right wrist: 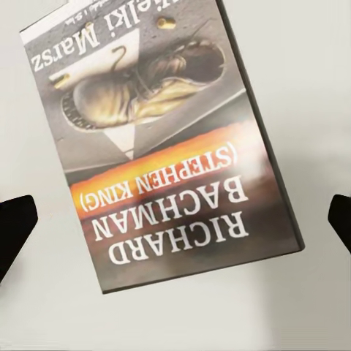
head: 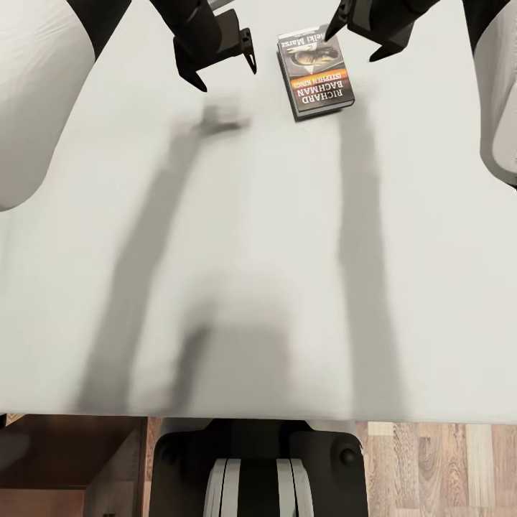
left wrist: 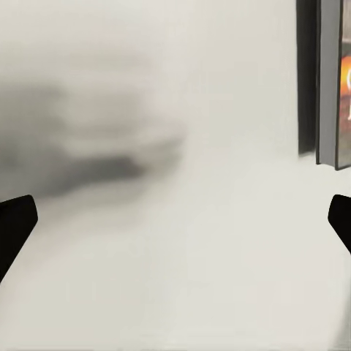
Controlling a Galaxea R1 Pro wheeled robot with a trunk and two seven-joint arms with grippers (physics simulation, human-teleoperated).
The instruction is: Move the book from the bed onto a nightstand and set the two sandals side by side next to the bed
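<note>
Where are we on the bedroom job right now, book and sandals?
Nothing looks done yet: the dark paperback book with the orange band lies flat on the off-white mattress of the bed. In hand: the right gripper hangs open right over the book, while the left gripper is open beside it. Left: grasping the book and moving it to a nightstand, then both sandals.

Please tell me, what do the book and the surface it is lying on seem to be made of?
The book looks like a paperback: a thin printed card cover with a slight sheen and light glare across the picture and orange band, and no thick rigid boards. The bed surface beneath it looks like plain off-white matte fabric, since it takes soft shadows and shows no shine; whether it is a sheet or bare mattress cannot be told.
</note>
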